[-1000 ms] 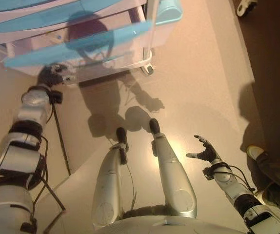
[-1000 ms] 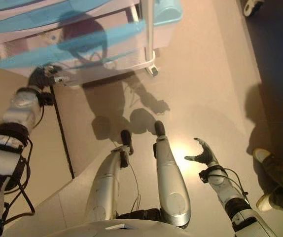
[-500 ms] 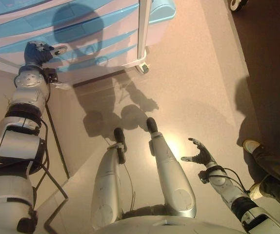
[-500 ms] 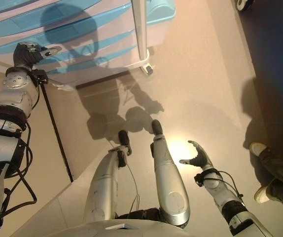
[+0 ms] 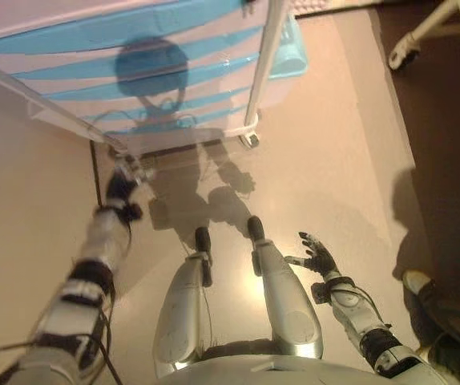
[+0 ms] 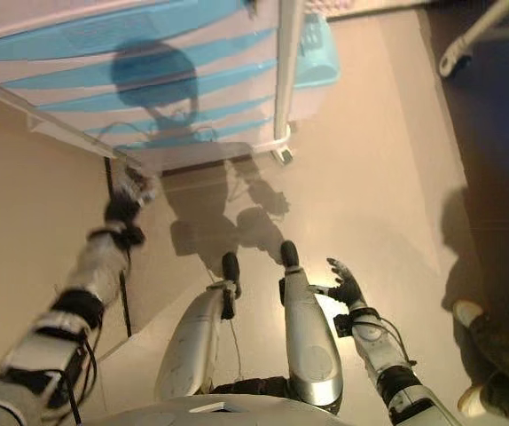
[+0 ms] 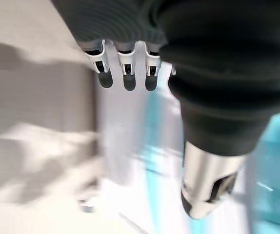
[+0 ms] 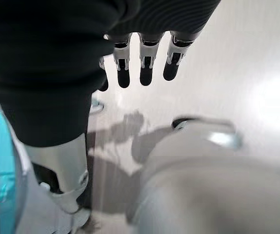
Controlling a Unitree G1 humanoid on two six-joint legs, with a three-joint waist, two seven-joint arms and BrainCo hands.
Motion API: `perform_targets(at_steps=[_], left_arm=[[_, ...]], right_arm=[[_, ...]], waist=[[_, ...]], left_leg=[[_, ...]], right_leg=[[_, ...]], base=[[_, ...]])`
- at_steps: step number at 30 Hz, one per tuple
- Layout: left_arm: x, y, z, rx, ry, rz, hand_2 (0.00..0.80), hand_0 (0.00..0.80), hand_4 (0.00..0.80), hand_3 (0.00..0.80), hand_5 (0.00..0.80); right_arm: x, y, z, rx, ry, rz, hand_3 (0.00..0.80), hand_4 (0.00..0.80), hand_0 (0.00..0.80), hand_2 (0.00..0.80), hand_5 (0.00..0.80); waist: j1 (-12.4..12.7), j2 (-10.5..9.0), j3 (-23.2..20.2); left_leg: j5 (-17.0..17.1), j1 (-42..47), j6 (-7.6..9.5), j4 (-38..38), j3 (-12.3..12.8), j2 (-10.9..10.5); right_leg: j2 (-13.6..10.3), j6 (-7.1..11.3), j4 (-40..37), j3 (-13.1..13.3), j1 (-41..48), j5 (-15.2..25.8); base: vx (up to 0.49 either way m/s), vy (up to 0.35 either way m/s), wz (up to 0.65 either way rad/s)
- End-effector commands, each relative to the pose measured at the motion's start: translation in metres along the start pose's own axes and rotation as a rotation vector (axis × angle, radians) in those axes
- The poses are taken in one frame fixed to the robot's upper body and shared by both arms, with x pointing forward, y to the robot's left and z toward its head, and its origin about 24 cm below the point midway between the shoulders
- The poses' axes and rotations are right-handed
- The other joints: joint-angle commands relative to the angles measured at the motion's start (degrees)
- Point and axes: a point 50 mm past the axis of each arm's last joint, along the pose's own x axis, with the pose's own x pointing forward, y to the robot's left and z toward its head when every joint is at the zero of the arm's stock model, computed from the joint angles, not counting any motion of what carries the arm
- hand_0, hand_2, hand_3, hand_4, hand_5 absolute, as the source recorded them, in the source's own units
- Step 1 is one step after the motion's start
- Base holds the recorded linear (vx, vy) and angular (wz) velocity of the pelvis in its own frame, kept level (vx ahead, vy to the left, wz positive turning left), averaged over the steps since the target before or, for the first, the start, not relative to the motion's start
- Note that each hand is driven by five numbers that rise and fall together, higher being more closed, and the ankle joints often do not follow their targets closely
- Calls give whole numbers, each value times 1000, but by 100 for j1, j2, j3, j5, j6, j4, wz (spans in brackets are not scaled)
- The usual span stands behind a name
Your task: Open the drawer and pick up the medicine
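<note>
The drawer cabinet [image 5: 134, 48] stands at the top of the view, white with light blue drawer fronts; no drawer shows as pulled out. No medicine is visible. My left hand [image 5: 124, 183] is in front of the cabinet's left end, apart from the drawer fronts. Its wrist view shows straight fingers [image 7: 124, 73] holding nothing, with the cabinet [image 7: 154, 146] past them. My right hand [image 5: 318, 258] is open and empty over the floor at the lower right; its fingers [image 8: 147, 63] are straight.
A light blue bin [image 5: 294, 48] sits against the cabinet's right side. The cabinet's castor [image 5: 252, 140] rests on the floor. A white wheeled frame [image 5: 410, 48] is at the top right. A person's shoe [image 5: 417, 281] shows at the lower right.
The camera has shifted. My left hand has come off the drawer front and moved back from the cabinet. My right hand stays open near my right leg.
</note>
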Motion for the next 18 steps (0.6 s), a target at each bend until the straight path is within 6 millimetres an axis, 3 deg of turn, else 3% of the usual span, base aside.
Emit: perform_targets(at_steps=[1, 4, 8, 18], left_arm=[[-21, 15, -36, 115, 108, -6, 0, 0, 0, 0, 0], [-48, 23, -76, 81, 239, 35, 0, 0, 0, 0, 0], [-75, 29, -107, 16, 336, 44, 0, 0, 0, 0, 0], [-108, 17, -144, -27, 480, -90, 0, 0, 0, 0, 0]], right_arm=[[-20, -18, -28, 47, 85, 14, 0, 0, 0, 0, 0], [-29, -22, -46, 47, 168, 50, 0, 0, 0, 0, 0], [-38, -21, -63, 37, 243, 59, 0, 0, 0, 0, 0], [-50, -2, -87, 36, 342, 95, 0, 0, 0, 0, 0]], waist=[[101, 239, -996], [188, 290, -1350], [329, 281, -1787], [449, 71, -2376]], left_leg=[[-260, 348, 149, -236, 18, -249], [-172, 761, 74, -580, -26, -209], [-122, 1135, 26, -828, -124, -192], [-248, 1672, 92, -1024, -192, -221]], right_leg=[[14, -119, -379, -272, 541, -32], [-3, -122, -725, -413, 1034, -23], [-23, -110, -1003, -574, 1467, 15], [48, -70, -1386, -685, 2080, 46]], base=[[111, -5, 30], [123, 9, 26], [128, 4, 16], [48, -20, 13]])
